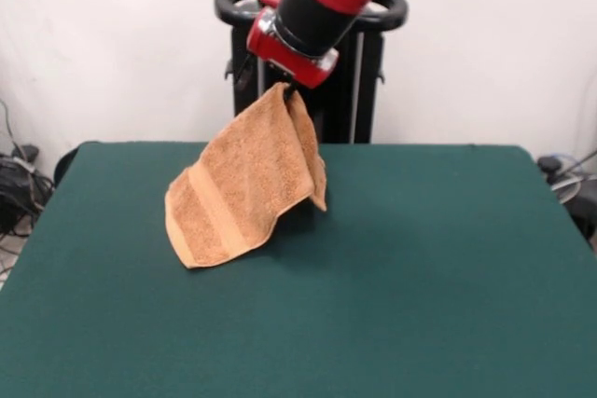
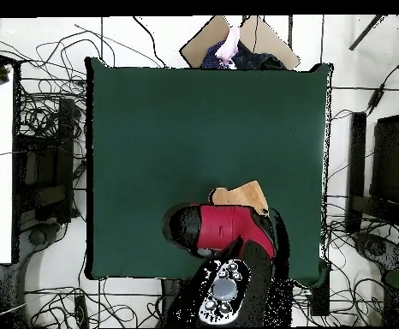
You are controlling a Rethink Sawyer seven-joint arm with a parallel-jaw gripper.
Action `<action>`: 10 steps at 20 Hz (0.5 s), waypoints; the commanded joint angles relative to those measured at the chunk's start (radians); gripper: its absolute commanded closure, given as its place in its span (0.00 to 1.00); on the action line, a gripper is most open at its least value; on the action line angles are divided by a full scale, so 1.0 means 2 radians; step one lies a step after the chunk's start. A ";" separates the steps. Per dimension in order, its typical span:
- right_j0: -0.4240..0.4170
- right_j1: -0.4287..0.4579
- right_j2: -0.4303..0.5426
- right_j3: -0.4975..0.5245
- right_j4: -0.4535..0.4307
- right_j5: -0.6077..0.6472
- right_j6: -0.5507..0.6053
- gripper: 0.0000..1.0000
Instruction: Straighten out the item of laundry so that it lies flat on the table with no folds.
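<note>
Where the orange-tan towel (image 1: 244,185) hangs in the front view, its top is bunched into a peak just below the red wrist of the arm (image 1: 317,6), and the end effector (image 1: 288,92) is closed on that peak. From there the cloth falls in a slanting drape toward the left, widening as it descends. A woven band stripe runs diagonally across the lower part of the drape. The lower left corner rests on the table (image 1: 448,267), while the right side folds back on itself and hangs as a narrower flap. The towel lies over the far central part of the green table, close to the far edge and a little left of centre.

Seen from overhead, only a small tan wedge of the towel (image 2: 241,196) shows beyond the red and black arm (image 2: 224,230), which covers the rest; the end effector itself is hidden there. The black pedestal (image 1: 350,62) stands behind the table against a white wall. Tangled cables (image 2: 44,111) lie on the floor around the table (image 2: 194,120).
</note>
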 commanded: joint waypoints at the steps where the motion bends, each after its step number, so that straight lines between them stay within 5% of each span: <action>1: -0.016 -0.010 0.039 0.043 0.040 -0.018 0.081 0.00; 10: 0.024 -0.101 0.038 0.085 0.083 0.071 0.082 0.00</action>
